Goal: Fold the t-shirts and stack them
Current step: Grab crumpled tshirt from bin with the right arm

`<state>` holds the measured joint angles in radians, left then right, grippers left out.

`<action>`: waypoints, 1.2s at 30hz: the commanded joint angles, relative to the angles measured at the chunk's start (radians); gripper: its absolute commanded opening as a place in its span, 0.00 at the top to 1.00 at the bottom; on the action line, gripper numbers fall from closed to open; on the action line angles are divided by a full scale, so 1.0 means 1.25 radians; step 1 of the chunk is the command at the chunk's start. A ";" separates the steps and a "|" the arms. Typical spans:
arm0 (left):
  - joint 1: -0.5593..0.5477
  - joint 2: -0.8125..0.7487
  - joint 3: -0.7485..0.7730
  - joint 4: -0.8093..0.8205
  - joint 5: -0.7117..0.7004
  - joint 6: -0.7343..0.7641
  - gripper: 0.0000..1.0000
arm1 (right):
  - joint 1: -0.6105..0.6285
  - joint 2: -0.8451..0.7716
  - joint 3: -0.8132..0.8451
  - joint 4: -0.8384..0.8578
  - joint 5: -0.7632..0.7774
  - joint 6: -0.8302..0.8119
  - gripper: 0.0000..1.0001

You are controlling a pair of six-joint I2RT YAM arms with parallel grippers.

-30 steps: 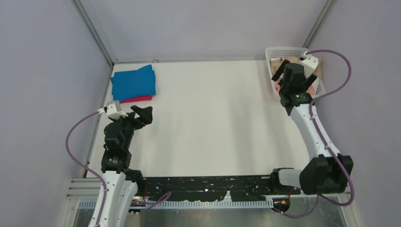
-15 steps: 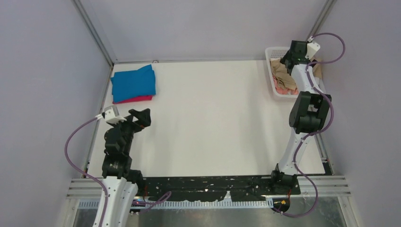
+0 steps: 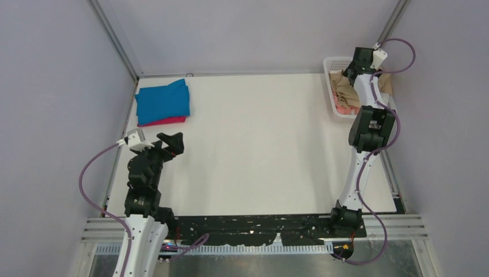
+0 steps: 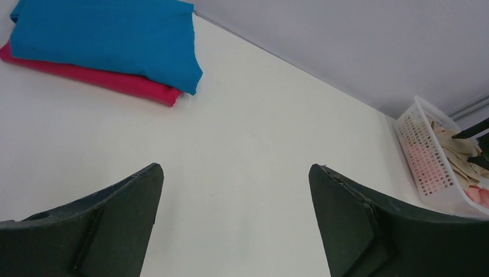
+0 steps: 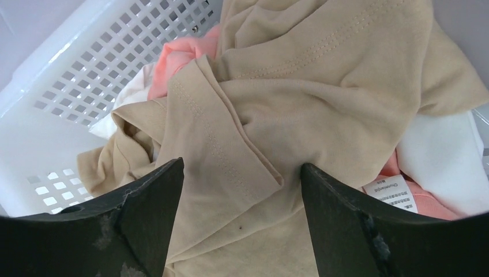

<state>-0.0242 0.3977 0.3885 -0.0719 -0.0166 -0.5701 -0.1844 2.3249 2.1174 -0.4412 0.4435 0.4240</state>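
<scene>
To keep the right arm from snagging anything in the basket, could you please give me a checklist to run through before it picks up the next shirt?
1. Right gripper open: ok, its fingers are spread over the tan shirt.
2. Tan shirt on top in the basket: ok, it lies over the salmon pink shirt.
3. Shirts untangled: cannot tell, the folds hide it.
4. Left gripper out of the way: ok, open and empty above the table.
5. Stack tidy: ok, the blue shirt lies folded on the magenta shirt.
</scene>
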 commanded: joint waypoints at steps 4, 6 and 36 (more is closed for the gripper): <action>0.003 -0.019 0.002 0.010 -0.036 -0.010 0.01 | -0.001 -0.031 -0.013 0.037 -0.044 0.015 0.44; 0.002 -0.021 0.003 0.005 -0.044 -0.010 0.01 | -0.001 -0.037 -0.031 0.048 -0.050 -0.002 0.55; -0.006 0.138 0.049 -0.030 0.125 -0.096 0.01 | 0.227 -0.681 -0.076 0.112 -0.337 -0.218 0.95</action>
<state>-0.0269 0.5728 0.4053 -0.0593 0.1074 -0.6758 -0.0277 1.5513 2.0167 -0.3523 0.0750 0.2474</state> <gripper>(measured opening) 0.992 0.125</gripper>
